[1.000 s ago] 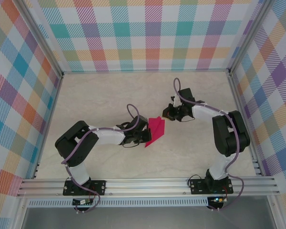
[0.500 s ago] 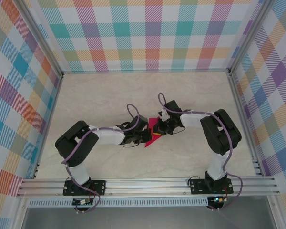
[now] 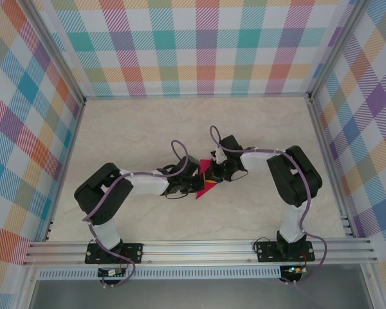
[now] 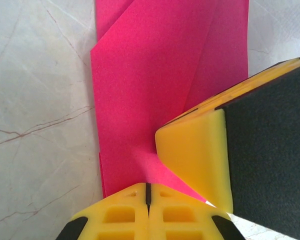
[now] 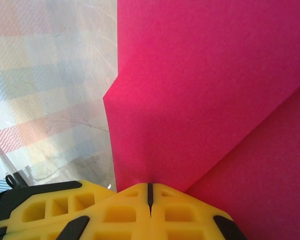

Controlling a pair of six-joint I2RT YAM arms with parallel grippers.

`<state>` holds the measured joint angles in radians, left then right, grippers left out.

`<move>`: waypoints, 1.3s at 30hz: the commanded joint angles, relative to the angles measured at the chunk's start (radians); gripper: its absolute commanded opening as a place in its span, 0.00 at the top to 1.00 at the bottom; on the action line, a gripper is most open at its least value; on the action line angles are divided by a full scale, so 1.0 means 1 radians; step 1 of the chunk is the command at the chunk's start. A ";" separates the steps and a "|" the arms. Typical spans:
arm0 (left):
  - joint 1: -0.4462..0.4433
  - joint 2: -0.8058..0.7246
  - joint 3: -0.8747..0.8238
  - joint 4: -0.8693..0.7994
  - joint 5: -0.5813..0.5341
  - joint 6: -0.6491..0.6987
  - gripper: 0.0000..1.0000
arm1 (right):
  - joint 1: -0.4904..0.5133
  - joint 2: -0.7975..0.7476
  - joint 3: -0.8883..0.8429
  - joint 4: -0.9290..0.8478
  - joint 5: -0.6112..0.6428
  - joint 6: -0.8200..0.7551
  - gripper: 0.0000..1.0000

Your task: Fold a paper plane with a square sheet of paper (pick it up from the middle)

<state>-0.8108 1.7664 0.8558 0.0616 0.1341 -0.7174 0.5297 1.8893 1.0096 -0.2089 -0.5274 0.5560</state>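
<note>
Counter (image 3: 148,129) pale and veined, walls (image 3: 206,51) pastel plaid; matte magenta paper (image 4: 155,75), folded with crisp creases, at mid-counter, left tool (image 4: 147,192) and right tool (image 5: 149,192) both pressing on it

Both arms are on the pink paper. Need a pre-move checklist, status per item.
1. Grip of the left jaws on the paper: none, they press it down. The left wrist view shows them shut with the sheet flat under their tips.
2. Grip of the right jaws on the paper: none, they only press on it. They are shut on top of it in the right wrist view.
3. Clearance between left jaws and right jaws: cannot tell. They are very close, and contact is unclear.
4. Paper free of tears: ok where visible.
5. Fold layers lined up: cannot tell.
6. Paper lifted off the table: no.
</note>
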 commanded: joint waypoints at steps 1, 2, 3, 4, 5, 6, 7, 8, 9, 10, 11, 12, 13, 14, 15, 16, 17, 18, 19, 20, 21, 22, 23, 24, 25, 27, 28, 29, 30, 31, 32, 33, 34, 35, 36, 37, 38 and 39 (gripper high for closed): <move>-0.008 0.049 -0.024 -0.161 0.013 0.004 1.00 | 0.002 0.030 0.035 -0.058 0.061 -0.034 0.99; -0.009 0.048 -0.025 -0.163 0.012 0.004 1.00 | -0.005 0.034 0.039 -0.060 0.077 -0.032 0.99; -0.009 0.047 -0.026 -0.167 0.012 0.003 1.00 | -0.017 0.038 0.041 -0.057 0.085 -0.031 0.99; -0.010 0.045 -0.029 -0.168 0.012 0.003 1.00 | -0.030 0.043 0.044 -0.051 0.093 -0.027 0.99; -0.009 0.044 -0.031 -0.169 0.012 0.004 1.00 | -0.041 0.046 0.048 -0.046 0.098 -0.028 0.99; -0.008 0.043 -0.033 -0.168 0.014 0.004 1.00 | -0.054 0.051 0.057 -0.045 0.102 -0.028 0.99; -0.010 0.044 -0.035 -0.167 0.015 0.003 1.00 | -0.065 0.056 0.066 -0.045 0.107 -0.028 0.99; -0.010 0.043 -0.037 -0.166 0.016 0.003 1.00 | -0.074 0.059 0.074 -0.045 0.113 -0.028 0.99; -0.011 0.044 -0.038 -0.167 0.015 0.001 1.00 | -0.085 0.064 0.086 -0.043 0.115 -0.029 0.99; -0.010 0.044 -0.042 -0.167 0.018 0.001 1.00 | -0.098 0.069 0.096 -0.044 0.116 -0.029 0.99; -0.010 0.045 -0.043 -0.164 0.018 0.001 1.00 | -0.107 0.074 0.106 -0.043 0.118 -0.028 0.99; -0.011 0.047 -0.044 -0.163 0.019 0.003 1.00 | -0.120 0.082 0.116 -0.039 0.119 -0.027 0.99; -0.011 0.048 -0.046 -0.163 0.020 0.001 1.00 | -0.133 0.089 0.128 -0.036 0.116 -0.028 0.99; -0.011 0.047 -0.045 -0.164 0.022 0.003 1.00 | -0.145 0.099 0.145 -0.035 0.118 -0.026 0.99; -0.011 0.046 -0.044 -0.163 0.022 0.004 1.00 | -0.154 0.108 0.155 -0.034 0.116 -0.025 0.99; -0.010 0.045 -0.046 -0.164 0.023 0.003 1.00 | -0.165 0.119 0.169 -0.029 0.115 -0.023 0.99; -0.012 0.044 -0.043 -0.163 0.024 0.005 1.00 | -0.175 0.129 0.183 -0.027 0.111 -0.019 0.99; -0.012 0.044 -0.044 -0.165 0.023 0.004 1.00 | -0.183 0.137 0.196 -0.027 0.108 -0.018 0.99; -0.013 0.042 -0.043 -0.163 0.025 0.005 1.00 | -0.191 0.147 0.212 -0.029 0.107 -0.016 0.99; -0.013 0.042 -0.043 -0.163 0.027 0.006 1.00 | -0.199 0.153 0.223 -0.031 0.110 -0.016 0.99; -0.011 0.042 -0.042 -0.162 0.028 0.006 1.00 | -0.206 0.158 0.235 -0.033 0.112 -0.013 0.99; -0.013 0.044 -0.041 -0.161 0.029 0.006 1.00 | -0.214 0.163 0.245 -0.037 0.116 -0.011 0.99; -0.013 0.044 -0.040 -0.161 0.028 0.008 1.00 | -0.222 0.163 0.255 -0.041 0.121 -0.008 0.99; -0.014 0.044 -0.040 -0.162 0.027 0.008 1.00 | -0.229 0.163 0.262 -0.044 0.122 -0.006 0.99; -0.014 0.043 -0.039 -0.163 0.026 0.008 1.00 | -0.236 0.158 0.267 -0.048 0.123 -0.004 0.99; -0.013 0.044 -0.037 -0.162 0.028 0.009 1.00 | -0.241 0.129 0.263 -0.053 0.124 -0.005 0.99; -0.015 0.043 -0.034 -0.163 0.027 0.009 1.00 | -0.241 0.105 0.255 -0.051 0.118 -0.005 0.99; -0.015 0.042 -0.032 -0.164 0.025 0.009 1.00 | -0.241 0.077 0.240 -0.047 0.106 -0.003 0.98; -0.015 0.042 -0.031 -0.166 0.025 0.009 1.00 | -0.241 0.050 0.222 -0.040 0.098 0.003 0.98; -0.015 0.042 -0.028 -0.167 0.022 0.008 1.00 | -0.238 0.021 0.186 -0.030 0.087 0.009 0.98; -0.016 0.041 -0.027 -0.169 0.019 0.009 1.00 | -0.235 -0.012 0.155 -0.021 0.077 0.015 0.98; -0.016 0.039 -0.026 -0.169 0.019 0.009 1.00 | -0.232 -0.040 0.128 -0.015 0.069 0.020 0.98; -0.015 0.038 -0.024 -0.169 0.017 0.009 1.00 | -0.224 -0.069 0.095 -0.011 0.057 0.025 0.98; -0.015 0.038 -0.024 -0.170 0.014 0.007 1.00 | -0.212 -0.091 0.065 0.000 0.039 0.034 0.98; -0.015 0.037 -0.023 -0.172 0.012 0.008 1.00 | -0.199 -0.105 0.044 0.005 0.022 0.041 0.98; -0.015 0.038 -0.020 -0.172 0.011 0.009 1.00 | -0.176 -0.115 0.022 0.011 0.011 0.053 0.98; -0.015 0.037 -0.019 -0.172 0.009 0.007 1.00 | -0.154 -0.121 0.002 0.021 0.007 0.069 0.98; -0.016 0.037 -0.019 -0.171 0.008 0.008 1.00 | -0.134 -0.120 -0.011 0.032 0.001 0.080 0.98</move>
<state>-0.8158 1.7660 0.8604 0.0547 0.1368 -0.7170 0.3447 1.7763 1.0458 -0.2089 -0.4679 0.5945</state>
